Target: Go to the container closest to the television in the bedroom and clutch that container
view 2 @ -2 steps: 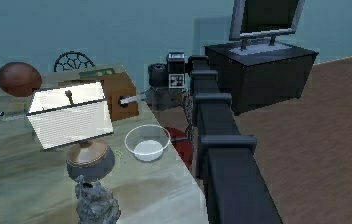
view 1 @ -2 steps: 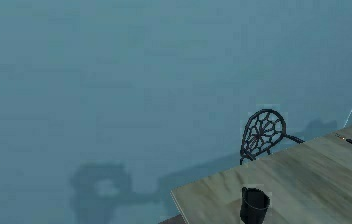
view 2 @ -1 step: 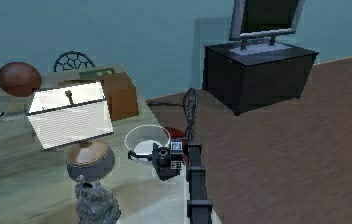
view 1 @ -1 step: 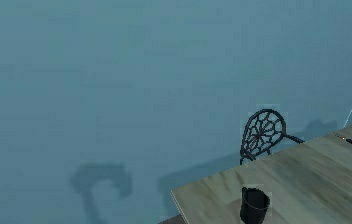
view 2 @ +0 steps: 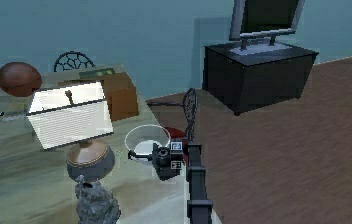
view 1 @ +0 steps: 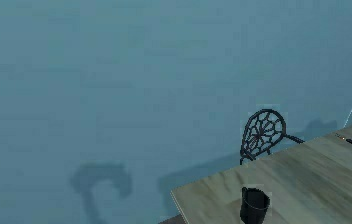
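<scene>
We face a blue wall [view 1: 114, 80], with a corner of the wooden desk [view 1: 304, 185] at the forward view's lower right; in the arm side view the desk takes the left, beside a brown plank floor [view 2: 294, 150]. Well out across that floor a dark cabinet [view 2: 259, 75] carries the television [view 2: 267, 18]. On the desk we see a lamp [view 2: 72, 115] with a white shade, a brown wooden box [view 2: 114, 92] behind it and a reddish-brown ball [view 2: 19, 78] to its left; a wire-backed chair [view 1: 264, 135] stands at the desk's far edge. The arm [view 2: 196, 185] rises along the desk's edge. The container — a white bowl [view 2: 144, 138] — sits on the desk just right of the lamp, on the side toward the television; a small dark cup [view 1: 254, 203] stands on the desk in the forward view. The jaws lie at the bowl's near rim — we cannot tell whether they hold anything.
</scene>
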